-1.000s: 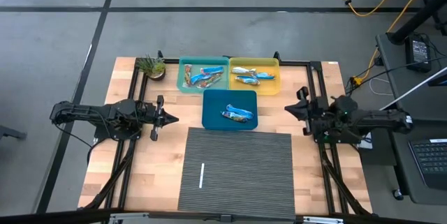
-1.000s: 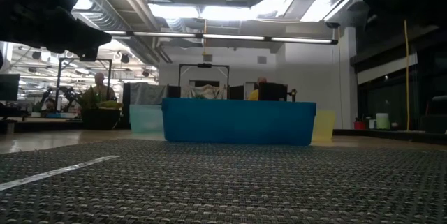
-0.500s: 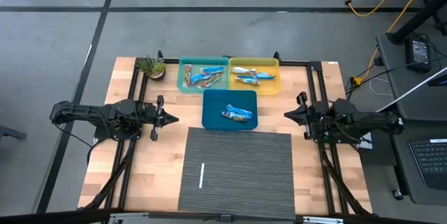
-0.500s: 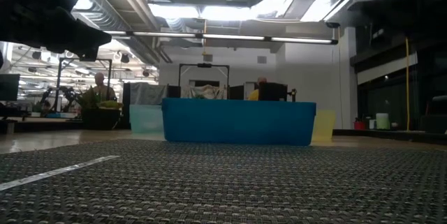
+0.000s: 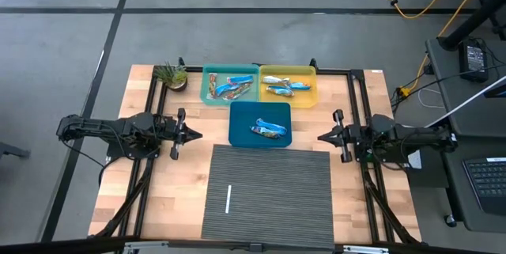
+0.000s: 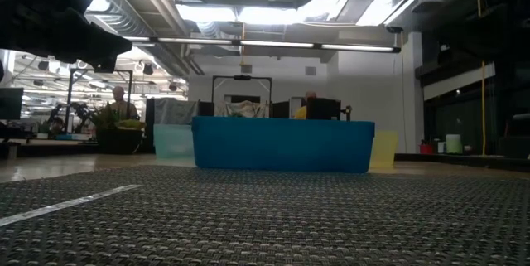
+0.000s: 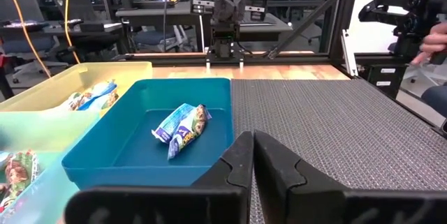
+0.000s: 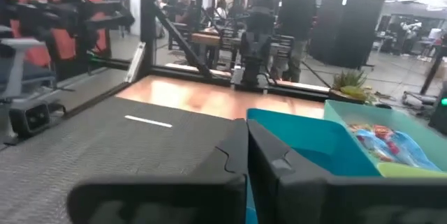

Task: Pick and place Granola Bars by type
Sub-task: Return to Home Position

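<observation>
Only the right gripper (image 5: 324, 136), at 3 o'clock, had edged inward, fingers together like the left gripper (image 5: 194, 135) at 9 o'clock; granola bars (image 5: 269, 130) lay in bins at 12 o'clock; it needed a slow, level stop clear of the blue bin (image 5: 242, 124)

Over the last sec your right pincer (image 5: 324, 137) slid a bit toward the near edge of the table (image 5: 178, 199) and a touch inward, toward the blue bin (image 5: 241, 127). Its tip ended up near the far right corner of the mat (image 5: 269, 191). The right arm (image 5: 411, 137) behind it flattened out: the bunched-up section dropped and lay in a straighter line, pointing across the table. In the low view, the dark arm mass at upper right thinned out, so more ceiling and more of the yellow cable (image 6: 481, 67) showed.
</observation>
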Motion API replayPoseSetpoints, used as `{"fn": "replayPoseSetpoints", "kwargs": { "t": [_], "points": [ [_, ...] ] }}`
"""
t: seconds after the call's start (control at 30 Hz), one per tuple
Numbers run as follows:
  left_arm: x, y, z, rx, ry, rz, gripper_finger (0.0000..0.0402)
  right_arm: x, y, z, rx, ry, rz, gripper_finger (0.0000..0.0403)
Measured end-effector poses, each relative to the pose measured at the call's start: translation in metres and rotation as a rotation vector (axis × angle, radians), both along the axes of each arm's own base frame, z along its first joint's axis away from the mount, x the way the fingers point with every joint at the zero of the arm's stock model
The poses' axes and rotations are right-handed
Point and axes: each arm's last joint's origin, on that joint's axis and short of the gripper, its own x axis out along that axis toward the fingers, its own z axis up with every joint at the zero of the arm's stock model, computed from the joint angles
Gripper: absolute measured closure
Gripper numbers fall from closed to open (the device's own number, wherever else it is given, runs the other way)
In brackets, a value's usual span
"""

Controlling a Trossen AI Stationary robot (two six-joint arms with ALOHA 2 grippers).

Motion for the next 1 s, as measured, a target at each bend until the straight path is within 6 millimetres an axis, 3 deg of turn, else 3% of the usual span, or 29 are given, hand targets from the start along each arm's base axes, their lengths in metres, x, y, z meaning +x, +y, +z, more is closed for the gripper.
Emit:
{"fn": "replayPoseSetpoints", "kwargs": {
  "t": [0.33,1.0],
  "points": [
    [0.0,0.0,0.0,0.0,0.0,0.0,0.0398,0.0003,-0.0024,-0.0013,-0.042,0.009,-0.084,0.0362],
    [0.0,0.0,0.0,0.0,0.0,0.0,0.0394,0.0003,-0.0024,-0.0014,-0.042,0.011,-0.084,0.0359]
  ]
}}
